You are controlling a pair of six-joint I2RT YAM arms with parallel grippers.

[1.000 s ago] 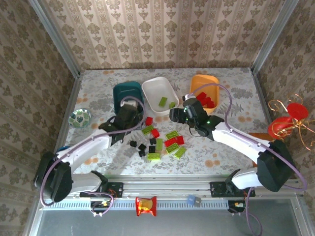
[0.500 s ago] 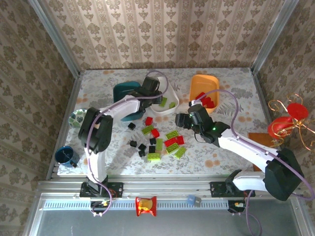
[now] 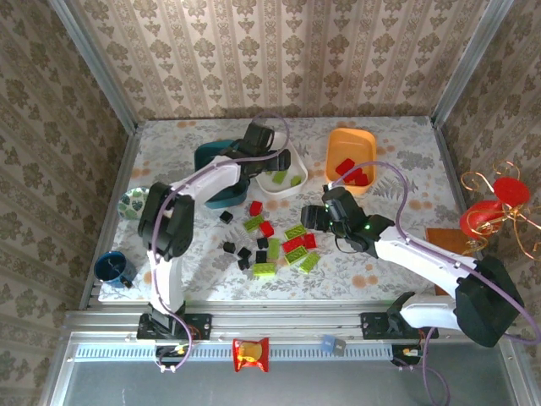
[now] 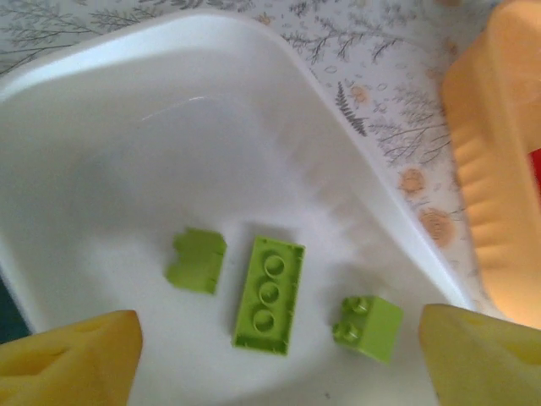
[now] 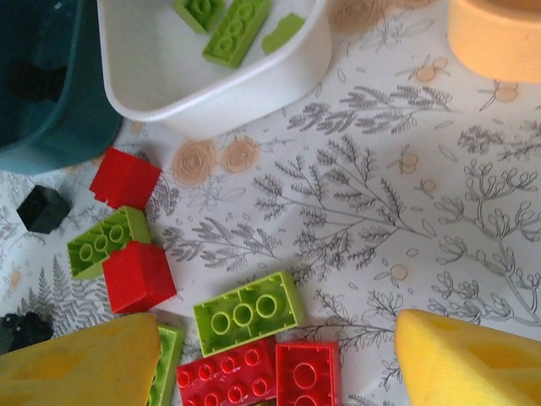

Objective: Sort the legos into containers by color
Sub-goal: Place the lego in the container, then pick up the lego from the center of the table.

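1. The left pincer (image 3: pixel 275 161) hangs over the white tub (image 3: pixel 283 191), fingers spread wide, nothing between them.
2. From the left wrist, that pincer (image 4: pixel 275 365) looks down at a slant at three lime green legos on the floor of the white tub (image 4: pixel 127 42). There is a long three-stud piece (image 4: pixel 270 294), a small piece (image 4: pixel 195 260) just left of it and a two-stud piece (image 4: pixel 366 327) to its right, none touching.
3. The orange tub (image 3: pixel 353 142) sits just beside the white one, with red legos (image 3: pixel 351 172) inside.
4. The dark teal tub (image 3: pixel 211 157) sits on the white tub's other side, partly under the left arm.
5. The right pincer (image 3: pixel 314 218) is low over the loose pile (image 3: pixel 270 241) on the worktop (image 3: pixel 397 161), fingers apart and gripping nothing.
6. From the right wrist, a lime brick (image 5: pixel 248 313) lies between the fingers, just above two red bricks (image 5: pixel 228 372). A black brick (image 5: pixel 42 208) lies near the teal tub.
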